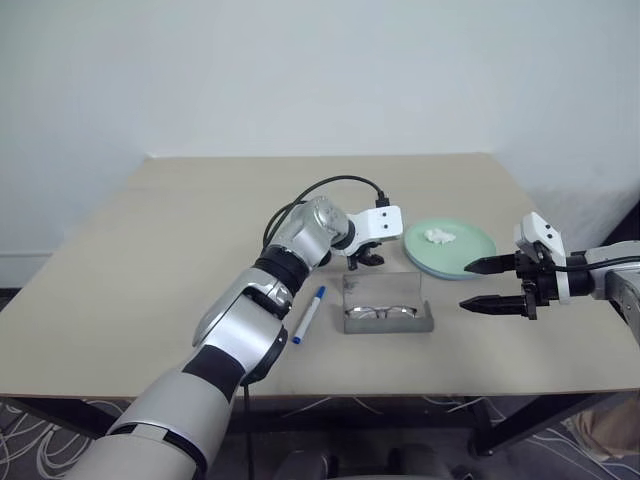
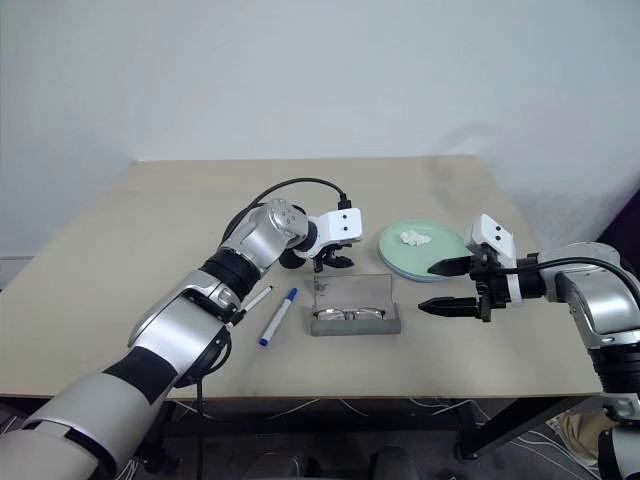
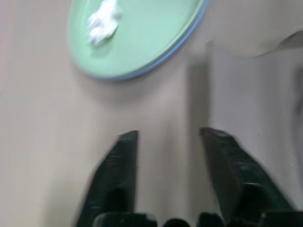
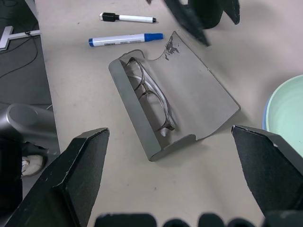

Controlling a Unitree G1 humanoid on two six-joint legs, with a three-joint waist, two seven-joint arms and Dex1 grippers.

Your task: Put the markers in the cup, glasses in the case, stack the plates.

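Blue-capped marker (image 2: 277,317) lies nearest, unstowed left of open case (image 4: 199,101) holding glasses (image 4: 151,97); left gripper (image 2: 337,262) parted, empty behind lid; right gripper (image 2: 447,287) wide, empty.

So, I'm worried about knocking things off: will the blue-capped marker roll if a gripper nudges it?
Probably: the blue-capped marker looks like a smooth round barrel lying flat on the bare table. It seems slim and light, so a light sideways push may send it rolling.
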